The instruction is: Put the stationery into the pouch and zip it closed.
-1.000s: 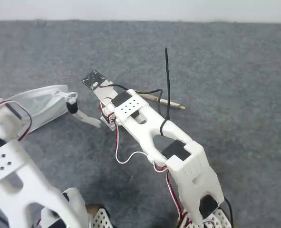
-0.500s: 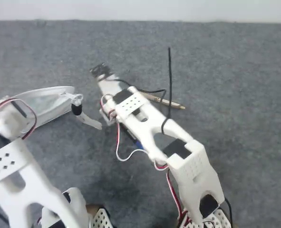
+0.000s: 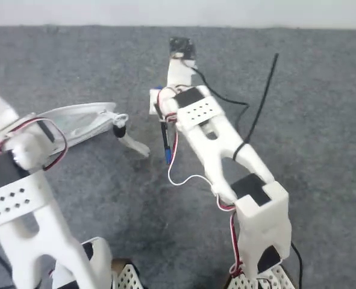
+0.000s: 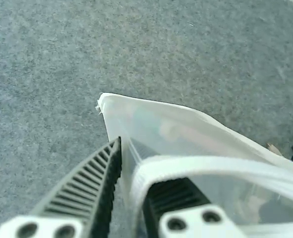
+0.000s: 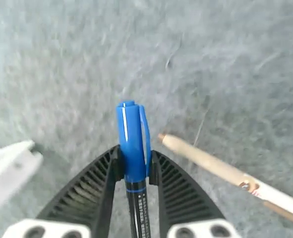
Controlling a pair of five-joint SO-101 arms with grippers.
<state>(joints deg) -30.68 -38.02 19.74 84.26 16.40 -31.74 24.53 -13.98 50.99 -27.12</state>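
**A:** Pouch (image 3: 78, 123) first. Which arm has it?

**B:** The left one. The left gripper (image 4: 128, 153) is clamped on the pouch's rim, with one ridged jaw outside the wall and the other showing through the clear side. From that grip the pouch runs lengthwise toward the right arm.

**A:** And the pen?

**B:** The pen (image 5: 133, 139) is pinched tight in the right gripper (image 5: 135, 154). It lies across the fingers, with its blue cap ahead of them and pointing out over the grey mat (image 3: 298, 90). It hangs just beside the pouch's free end, not touching it and not over the opening.

**A:** So what does the coming move turn on?

**B:** As I judge it, on two axes that don't agree. The pen lies nearly level, front to back, while the pouch lies long and low beside it. The right arm would have to carry the pen sideways to the pouch and turn it, so the cap leads in along the pouch's length.

**A:** Is the mouth open?

**B:** It looks open along the upper edge, but I cannot tell how wide.

**A:** Anything left outside the pouch?

**B:** A pencil (image 5: 210, 167) lies flat on the mat close to the pen's cap — farther from the pouch than the pen is, as far as I can tell.
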